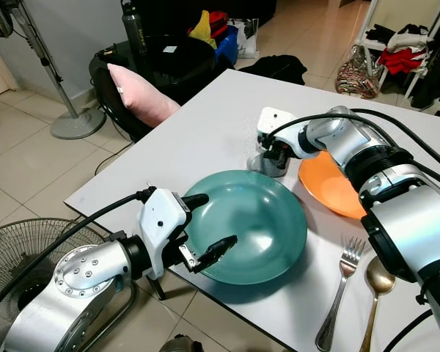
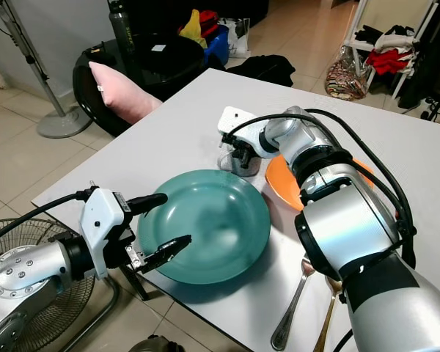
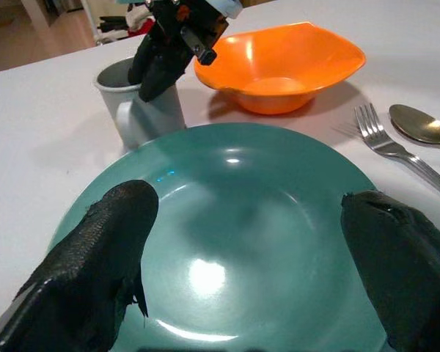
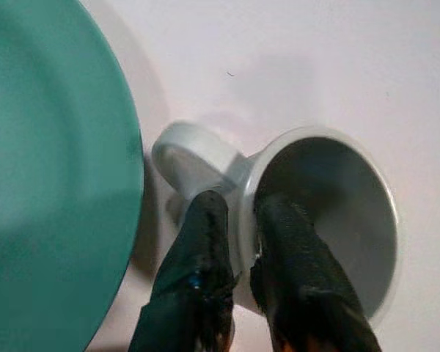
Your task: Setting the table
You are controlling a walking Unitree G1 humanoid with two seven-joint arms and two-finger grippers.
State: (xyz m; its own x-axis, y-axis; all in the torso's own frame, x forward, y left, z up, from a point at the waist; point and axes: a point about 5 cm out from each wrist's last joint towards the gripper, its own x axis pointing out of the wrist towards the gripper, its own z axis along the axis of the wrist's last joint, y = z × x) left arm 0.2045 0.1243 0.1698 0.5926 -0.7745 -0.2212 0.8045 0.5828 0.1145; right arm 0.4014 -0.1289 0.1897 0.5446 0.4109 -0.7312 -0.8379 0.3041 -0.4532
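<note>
A teal plate [image 1: 260, 220] lies near the front edge of the white table [image 1: 205, 125]. My left gripper [image 1: 205, 227] is open above the plate's left side, both fingers over the plate. Behind the plate stands a grey mug [image 4: 330, 213] with its handle [image 4: 187, 150] toward the plate. My right gripper [image 4: 242, 242] is shut on the mug's rim, one finger inside and one outside. An orange bowl [image 1: 330, 187] sits beside the mug. A fork [image 1: 339, 290] and a spoon [image 1: 374, 293] lie right of the plate.
A pink cushion [image 1: 143, 95] rests on a black chair [image 1: 169, 66] past the table's far left corner. A standing fan [image 1: 51, 81] and a floor fan [image 1: 29, 249] are on the tiled floor at left. Clothes hang on a rack [image 1: 403, 51] at back right.
</note>
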